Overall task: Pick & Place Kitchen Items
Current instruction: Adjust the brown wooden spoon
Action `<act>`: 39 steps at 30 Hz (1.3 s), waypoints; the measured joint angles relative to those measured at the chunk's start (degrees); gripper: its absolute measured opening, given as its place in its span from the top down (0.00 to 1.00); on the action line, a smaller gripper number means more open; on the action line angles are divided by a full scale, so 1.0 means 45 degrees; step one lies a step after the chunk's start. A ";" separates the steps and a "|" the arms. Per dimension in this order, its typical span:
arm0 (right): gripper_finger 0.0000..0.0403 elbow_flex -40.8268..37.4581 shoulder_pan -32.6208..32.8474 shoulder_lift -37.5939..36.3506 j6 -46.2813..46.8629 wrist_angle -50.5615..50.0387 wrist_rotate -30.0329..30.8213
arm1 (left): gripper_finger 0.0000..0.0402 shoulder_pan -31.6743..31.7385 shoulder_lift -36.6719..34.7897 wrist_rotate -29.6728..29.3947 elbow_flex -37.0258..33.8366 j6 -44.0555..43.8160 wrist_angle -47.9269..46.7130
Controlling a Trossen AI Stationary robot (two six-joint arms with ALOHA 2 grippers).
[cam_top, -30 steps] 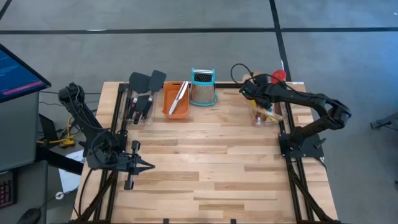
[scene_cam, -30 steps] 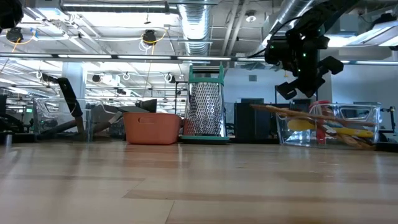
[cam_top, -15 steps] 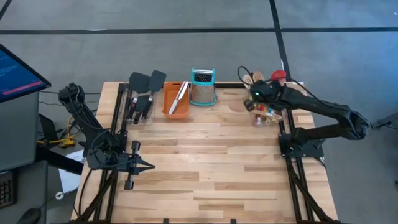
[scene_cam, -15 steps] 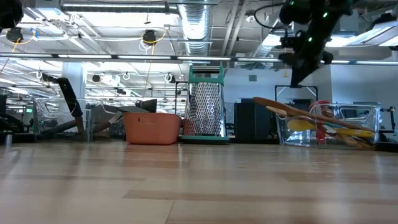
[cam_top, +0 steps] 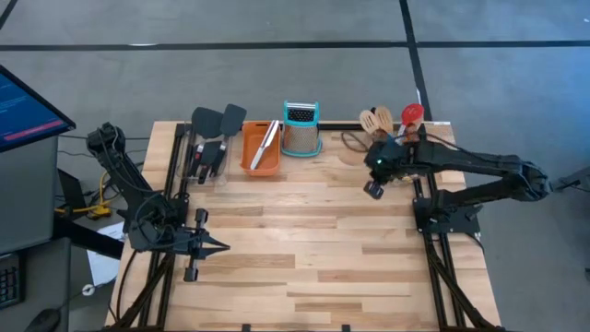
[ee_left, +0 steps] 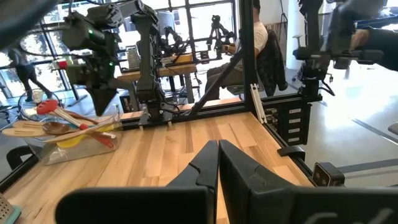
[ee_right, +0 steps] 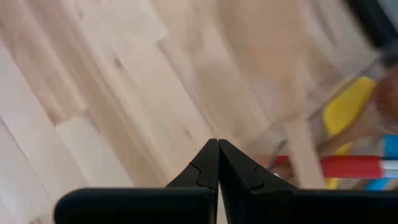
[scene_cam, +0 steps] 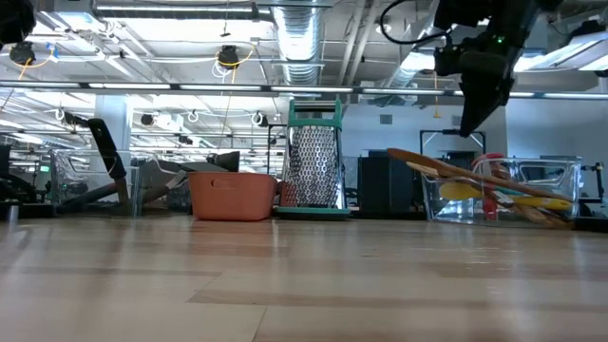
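My right gripper (cam_top: 372, 187) (scene_cam: 468, 128) hangs shut and bare, pointing steeply down, just left of and above a clear bin (scene_cam: 503, 195) at the table's far right. The bin holds kitchen items: wooden spoons (cam_top: 376, 118) (scene_cam: 427, 163), a red spoon (cam_top: 412, 112) and a yellow one (ee_right: 348, 106), their heads sticking out past its rim. Black turners (cam_top: 218, 118) stand in a second clear bin (cam_top: 207, 155) at the far left. My left gripper (cam_top: 221, 246) (ee_left: 217, 149) waits shut near the left edge, pointing level across the table.
An orange tray (cam_top: 261, 148) with a steel-handled tool (cam_top: 267, 140) in it stands far centre, beside a steel box grater (cam_top: 300, 129) with a teal top. Bare wooden table (cam_top: 313, 258) spreads across the middle and near side. Metal frames run along both side edges.
My right gripper has swung from above the far right bin toward the table's near edge, and rolled and tipped until it points steeply down. It has stayed shut with nothing in it.
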 joint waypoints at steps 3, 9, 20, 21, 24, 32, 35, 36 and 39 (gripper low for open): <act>1.00 0.0000 0.0769 0.0566 0.0143 0.0098 0.0232 | 1.00 0.0000 0.0000 -0.0004 0.0000 0.0000 0.0002; 1.00 0.0000 0.3710 0.1498 0.1213 0.0584 0.3775 | 1.00 0.0000 0.0000 -0.0010 0.0000 0.0000 0.0002; 0.99 0.0005 0.6102 0.2999 0.2751 0.0720 0.7223 | 1.00 0.0000 -0.0005 -0.0053 0.0000 -0.0238 0.0002; 0.98 0.0005 0.6069 0.3261 0.2512 0.0709 0.7218 | 1.00 0.0000 -0.0005 -0.0050 0.0000 -0.0243 -0.0003; 0.93 0.0005 0.6060 0.4177 0.1717 0.0933 0.7431 | 1.00 0.0005 0.0000 -0.0049 0.0000 -0.0238 -0.0003; 0.70 0.0005 0.5758 0.6258 0.1986 0.0972 1.0889 | 1.00 0.0000 -0.0005 -0.0044 0.0000 -0.0204 -0.0011; 0.62 0.0005 0.5580 0.6721 0.2872 0.0952 1.1793 | 1.00 0.0000 -0.0005 -0.0039 0.0000 -0.0204 -0.0007; 0.59 0.0005 0.5476 0.6782 0.3066 0.0966 1.1800 | 1.00 0.0000 -0.0005 -0.0039 0.0000 -0.0199 -0.0007; 0.53 -0.0005 0.5047 0.6987 0.3201 0.0984 1.1212 | 1.00 0.0000 -0.0005 -0.0034 0.0000 -0.0199 -0.0007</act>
